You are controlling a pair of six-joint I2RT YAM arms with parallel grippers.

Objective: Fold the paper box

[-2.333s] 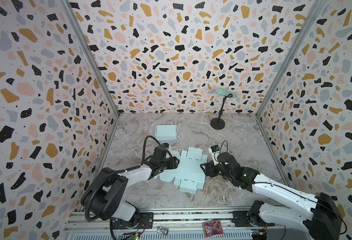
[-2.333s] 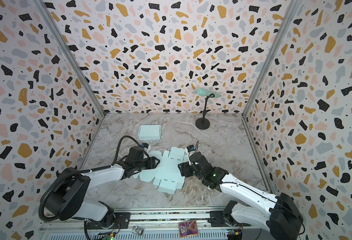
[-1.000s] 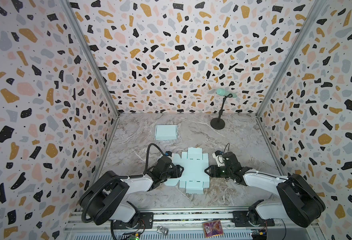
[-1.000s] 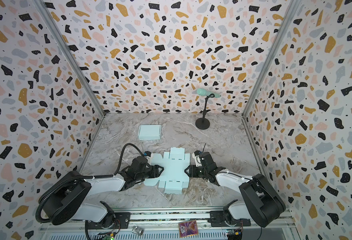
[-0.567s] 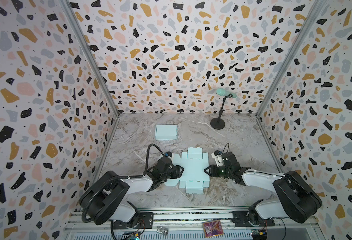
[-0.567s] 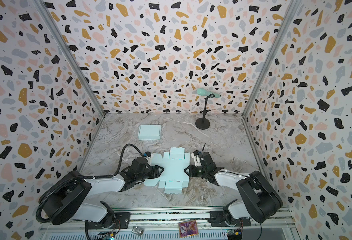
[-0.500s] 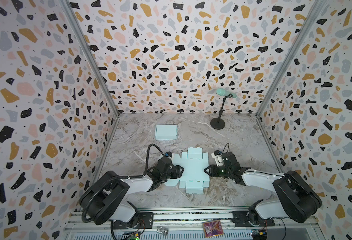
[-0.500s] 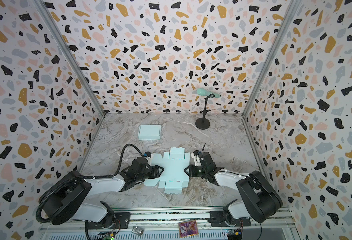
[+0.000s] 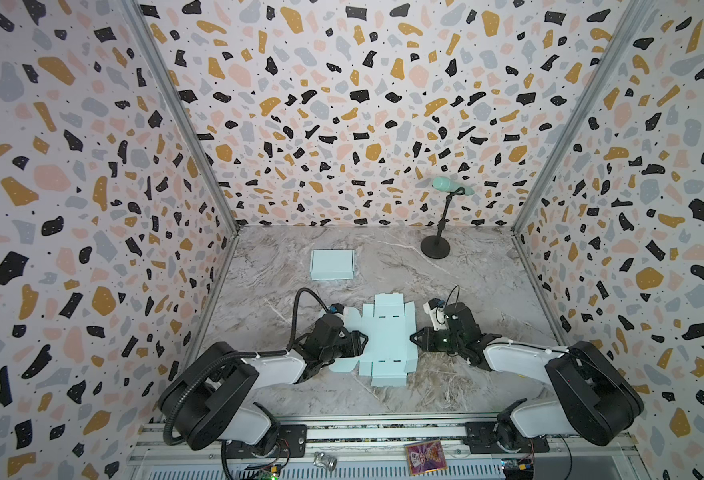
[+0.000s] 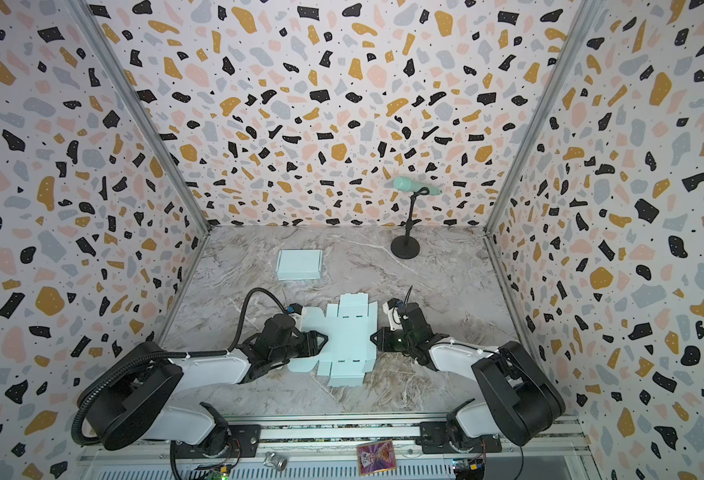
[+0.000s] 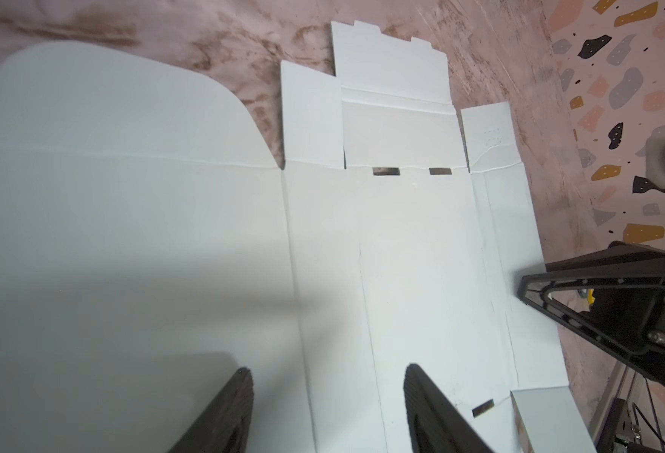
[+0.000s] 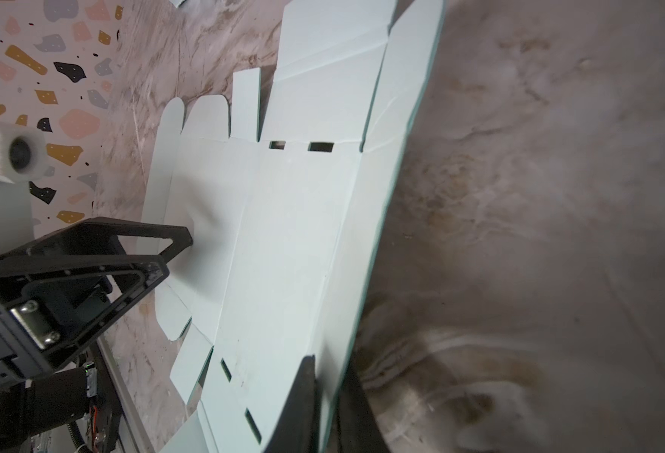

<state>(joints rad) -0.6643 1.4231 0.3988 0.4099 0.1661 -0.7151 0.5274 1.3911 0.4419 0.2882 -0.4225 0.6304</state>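
The paper box (image 9: pixel 387 336) (image 10: pixel 348 336) is a pale blue blank lying unfolded and flat at the front middle of the marble table. My left gripper (image 9: pixel 360 345) (image 11: pixel 327 368) is open, its fingers spread over the sheet's left part with nothing between them. My right gripper (image 9: pixel 413 336) (image 12: pixel 328 364) is shut on the box's right edge flap (image 12: pixel 366 243), which is lifted slightly off the table. In the right wrist view the left gripper (image 12: pixel 181 243) rests its tips on the far side of the sheet. The right gripper (image 11: pixel 527 286) also shows in the left wrist view.
A folded pale blue box (image 9: pixel 332 264) (image 10: pixel 299 264) sits at the back left. A black stand holding a pale green microphone (image 9: pixel 436 249) is at the back right. Patterned walls close three sides. A card (image 9: pixel 425 457) lies on the front rail.
The right gripper's jaws have closed onto the sheet's right edge. Both arms have moved only slightly over the last second. Before that the sheet was turned square.
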